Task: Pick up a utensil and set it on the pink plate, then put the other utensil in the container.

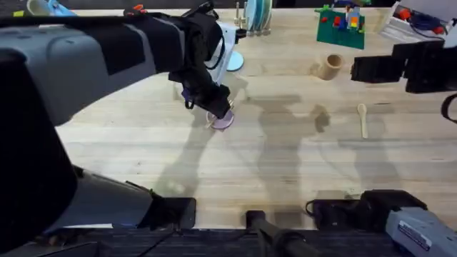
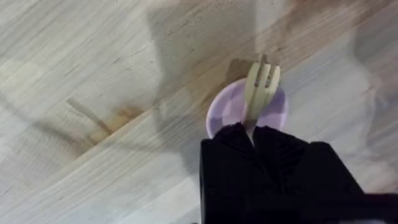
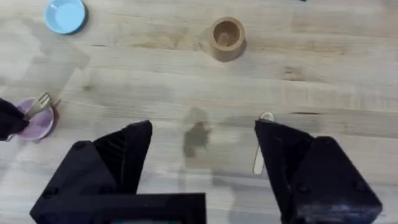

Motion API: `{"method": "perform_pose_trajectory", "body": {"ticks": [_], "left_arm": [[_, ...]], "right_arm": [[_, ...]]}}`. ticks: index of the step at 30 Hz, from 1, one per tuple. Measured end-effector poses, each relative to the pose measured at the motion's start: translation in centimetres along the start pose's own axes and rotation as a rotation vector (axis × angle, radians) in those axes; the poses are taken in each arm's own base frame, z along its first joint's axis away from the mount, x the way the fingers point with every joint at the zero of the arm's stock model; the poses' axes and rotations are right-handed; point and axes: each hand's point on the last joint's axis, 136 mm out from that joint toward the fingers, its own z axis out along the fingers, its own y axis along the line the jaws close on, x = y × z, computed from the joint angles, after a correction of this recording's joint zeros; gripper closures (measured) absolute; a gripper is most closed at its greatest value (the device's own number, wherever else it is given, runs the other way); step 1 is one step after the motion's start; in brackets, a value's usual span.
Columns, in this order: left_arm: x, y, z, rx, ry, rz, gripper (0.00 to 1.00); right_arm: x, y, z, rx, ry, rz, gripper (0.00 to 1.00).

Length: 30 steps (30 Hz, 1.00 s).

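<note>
The pale wooden fork sticks out from my left gripper, which is shut on its handle. Its tines lie over the small pink plate; whether they touch it I cannot tell. Seen from overhead, that gripper covers only part of the pink plate. From the right wrist, the fork rests across the pink plate. The wooden spoon lies flat on the table, and the tan container stands upright beyond it. My right gripper hangs open high above the spoon and holds nothing.
A light blue plate sits beyond the pink one, partly under the left arm in the overhead view. A green brick board, a dish rack and other clutter line the far edge. Bare wood lies between the pink plate and the spoon.
</note>
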Motion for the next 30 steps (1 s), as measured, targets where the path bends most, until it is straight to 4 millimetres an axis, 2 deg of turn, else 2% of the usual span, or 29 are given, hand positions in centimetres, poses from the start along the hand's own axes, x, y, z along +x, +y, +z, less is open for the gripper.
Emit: {"method": "perform_pose_trajectory", "body": {"ticks": [5,10,13,21,25,28,30], "left_arm": [[0.0,0.0,0.0,0.000,-0.001,0.000,0.943],[0.0,0.0,0.0,0.000,0.000,0.000,0.845],[0.0,0.0,0.0,0.000,0.000,-0.003,0.719],[0.0,0.0,0.0,0.000,0.000,-0.003,0.713],[0.3,-0.1,-0.2,0.002,0.017,-0.006,0.771],[0.0,-0.2,-1.2,0.003,0.021,-0.004,0.790],[-0.6,-0.4,-2.2,0.002,0.014,0.009,0.701]], "right_arm": [[0.0,0.0,0.0,0.000,0.000,0.000,0.008],[0.0,0.0,0.0,0.000,0.000,0.000,0.008],[0.0,0.0,0.0,0.000,0.000,0.000,0.007],[0.0,0.0,0.0,0.000,0.000,0.000,0.007],[0.0,0.0,0.0,0.000,0.000,0.000,0.007],[0.0,0.0,0.0,0.000,0.000,0.000,0.007],[0.0,0.0,0.0,0.000,0.000,0.000,0.007]]}}
